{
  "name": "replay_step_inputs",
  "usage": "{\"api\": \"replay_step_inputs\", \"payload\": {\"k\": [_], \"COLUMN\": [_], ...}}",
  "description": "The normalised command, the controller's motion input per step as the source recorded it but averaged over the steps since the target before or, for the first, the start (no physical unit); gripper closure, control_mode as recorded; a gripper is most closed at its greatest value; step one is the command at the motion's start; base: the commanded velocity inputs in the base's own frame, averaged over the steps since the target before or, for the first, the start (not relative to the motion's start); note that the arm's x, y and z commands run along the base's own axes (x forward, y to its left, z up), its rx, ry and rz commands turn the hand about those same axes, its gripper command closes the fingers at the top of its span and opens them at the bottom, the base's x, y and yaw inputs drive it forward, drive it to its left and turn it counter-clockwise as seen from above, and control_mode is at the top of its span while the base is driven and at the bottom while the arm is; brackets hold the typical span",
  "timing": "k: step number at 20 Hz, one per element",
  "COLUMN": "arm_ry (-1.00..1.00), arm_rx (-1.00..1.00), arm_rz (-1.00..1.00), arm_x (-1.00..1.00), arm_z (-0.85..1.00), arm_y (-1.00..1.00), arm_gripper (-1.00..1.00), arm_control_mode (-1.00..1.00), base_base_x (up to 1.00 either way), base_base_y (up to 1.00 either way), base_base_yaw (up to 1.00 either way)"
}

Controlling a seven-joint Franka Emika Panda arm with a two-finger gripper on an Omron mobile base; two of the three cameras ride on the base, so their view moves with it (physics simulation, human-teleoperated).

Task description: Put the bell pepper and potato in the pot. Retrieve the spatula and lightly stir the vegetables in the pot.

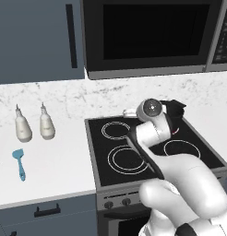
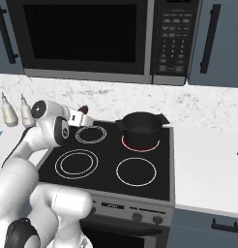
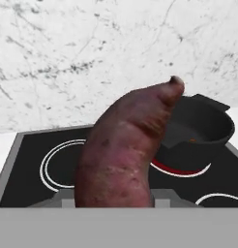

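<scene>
- A blue spatula (image 1: 19,164) lies flat on the white counter (image 1: 55,161), well left of the stove, in front of two white bottles (image 1: 34,124).
- Above the stove's (image 2: 111,160) back-left burner, the gripper (image 2: 83,116) is closed on the maroon-brown potato (image 3: 126,150), which rises between the fingers with its pointed end towards the marble backsplash.
- A black pot (image 2: 141,128) sits on the glowing red back-right burner, apart from the potato; a small orange speck shows inside it in the hand view, too small to identify.
</scene>
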Motion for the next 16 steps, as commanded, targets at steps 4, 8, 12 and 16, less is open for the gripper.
{"api": "replay_step_inputs", "payload": {"k": [4, 8, 12, 16], "arm_ry": [0.0, 0.0, 0.0, 0.0], "arm_rx": [0.04, 0.02, 0.0, 0.0], "arm_rz": [-0.04, -0.05, -0.06, -0.06], "arm_x": [0.0, 0.0, 0.0, 0.26], "arm_z": [0.33, 0.18, 0.05, -0.02], "arm_y": [-0.52, -0.59, -0.6, -0.61], "arm_gripper": [1.0, 1.0, 1.0, 1.0], "arm_control_mode": [-1.0, -1.0, -1.0, -1.0], "base_base_x": [0.0, 0.0, 0.0, 0.0], "base_base_y": [0.0, 0.0, 0.0, 0.0], "base_base_yaw": [0.0, 0.0, 0.0, 0.0]}}
